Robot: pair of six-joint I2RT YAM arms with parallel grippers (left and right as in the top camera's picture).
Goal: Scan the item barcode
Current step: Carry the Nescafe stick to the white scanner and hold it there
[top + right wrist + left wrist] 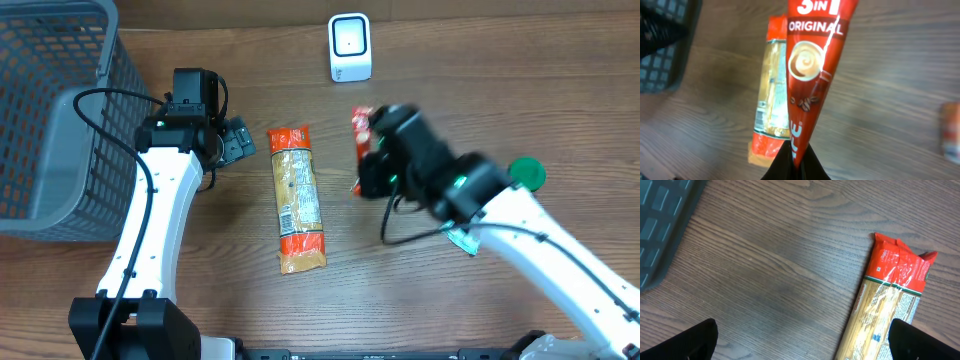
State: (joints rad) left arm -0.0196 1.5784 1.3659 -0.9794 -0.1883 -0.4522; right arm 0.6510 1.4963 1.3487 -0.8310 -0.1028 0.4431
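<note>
Red foil coffee sachet (810,75) was clenched by the right fingers (777,169), its long axis aimed up-frame at the white box scanner (349,47); left fingers (690,342) gaped empty

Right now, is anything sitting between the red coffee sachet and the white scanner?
Nothing visible. The right end effector holds the sachet near the scanner, with only bare table between them. The pasta pack lies off to the side.
</note>
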